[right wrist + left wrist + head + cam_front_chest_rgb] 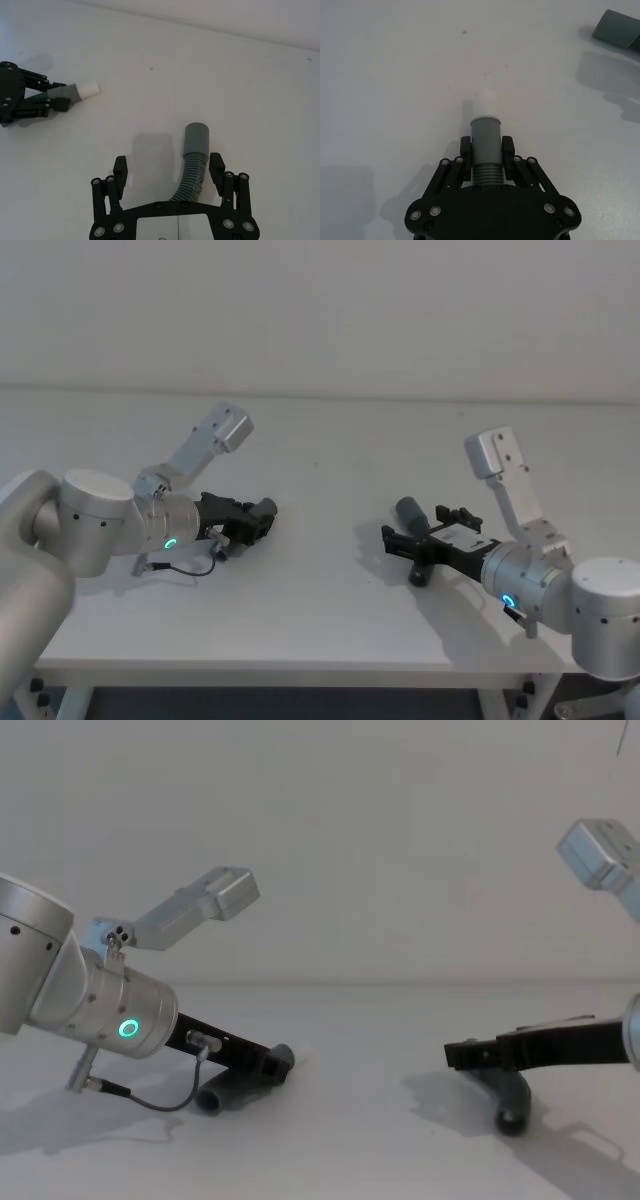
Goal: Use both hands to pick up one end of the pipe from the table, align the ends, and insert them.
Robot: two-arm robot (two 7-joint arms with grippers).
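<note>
Risk of a skewed grasp: left gripper (pixel 486 147) holds the narrow pipe (pixel 485 131) low over the worktop (pixel 320 580), while right gripper (pixel 168 165) has fingers (pixel 217 167) wide astride the wide pipe (pixel 196 140) lying there (off-centre, nearer one finger), so closing could swing its cuff out of line.

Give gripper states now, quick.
Left gripper: shut on the narrow-cuffed pipe piece.
Right gripper: open, jaws straddling the wide-cuffed pipe piece, not gripping it.

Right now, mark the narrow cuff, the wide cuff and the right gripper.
narrow cuff (pixel 485 135): left wrist view, middle of its grey barrel.
wide cuff (pixel 196 137): right wrist view, middle of the smooth sleeve.
right gripper (pixel 168 161): right wrist view, midway between its open fingertips.
</note>
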